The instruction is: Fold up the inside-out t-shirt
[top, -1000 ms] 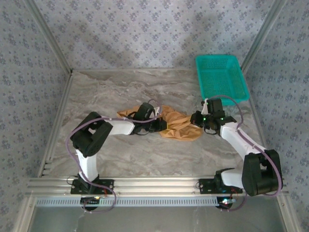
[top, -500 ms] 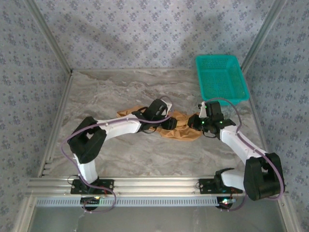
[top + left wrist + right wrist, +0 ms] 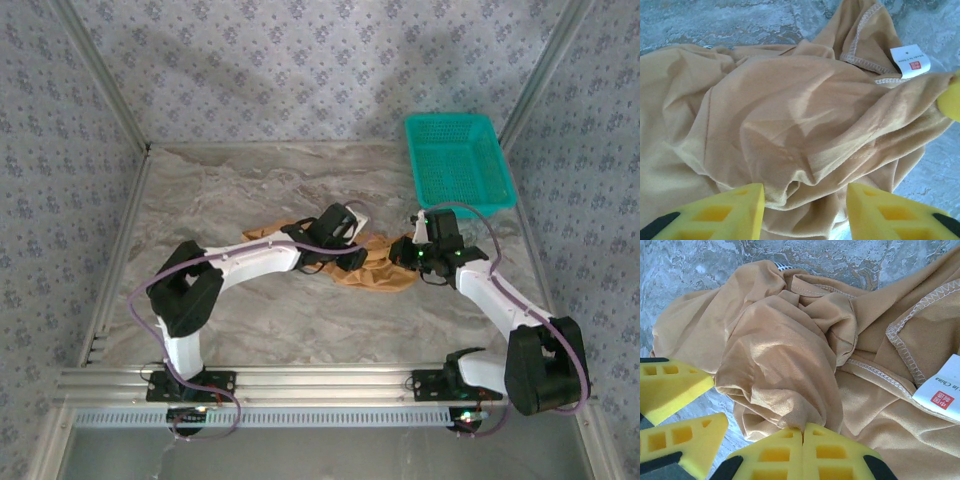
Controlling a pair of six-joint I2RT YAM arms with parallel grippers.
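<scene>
The tan inside-out t-shirt (image 3: 378,270) lies crumpled on the marble table between both arms. In the left wrist view the t-shirt (image 3: 790,110) spreads in folds, its white label (image 3: 910,61) at the upper right. My left gripper (image 3: 805,212) is open, hovering just over a fold with cloth below the gap. My right gripper (image 3: 802,450) is shut, pinching a fold of the t-shirt (image 3: 790,355) at its edge. In the top view the left gripper (image 3: 362,256) and right gripper (image 3: 402,250) sit close together over the cloth's right part.
A teal mesh basket (image 3: 458,160) stands at the back right corner. The left gripper's yellow fingers (image 3: 677,385) show beside the right one, very near. Bare marble table (image 3: 230,190) lies to the left and front; metal frame rails border it.
The left arm has reached rightward across the shirt toward the right gripper. The right gripper has barely moved and stays shut on the cloth.
</scene>
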